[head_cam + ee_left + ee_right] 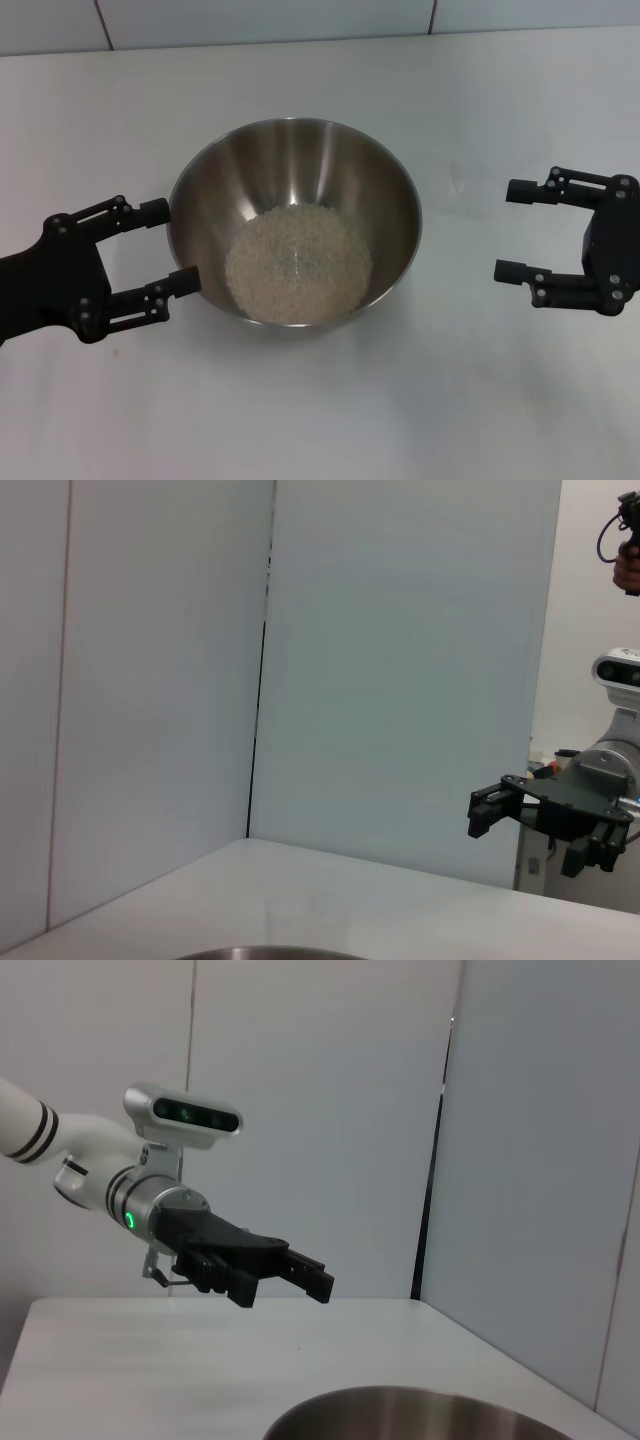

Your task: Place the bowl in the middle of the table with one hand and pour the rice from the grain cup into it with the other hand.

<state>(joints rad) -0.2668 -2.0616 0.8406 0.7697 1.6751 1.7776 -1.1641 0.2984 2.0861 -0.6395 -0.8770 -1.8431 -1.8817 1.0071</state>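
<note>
The steel bowl (390, 190) stands in the middle of the white table (320, 410), holding a pale heap of rice (298, 265). My left gripper (180, 244) is open right at the bowl's left side, its fingertips higher than the rim, not touching it. My right gripper (504, 230) is open and empty, well off to the right of the bowl. The right wrist view shows the left gripper (312, 1280) above the bowl's rim (400, 1398). The left wrist view shows the right gripper (530, 835) far off. The grain cup is out of view.
Pale wall panels (270, 20) run along the table's far edge. Bare tabletop lies in front of and behind the bowl.
</note>
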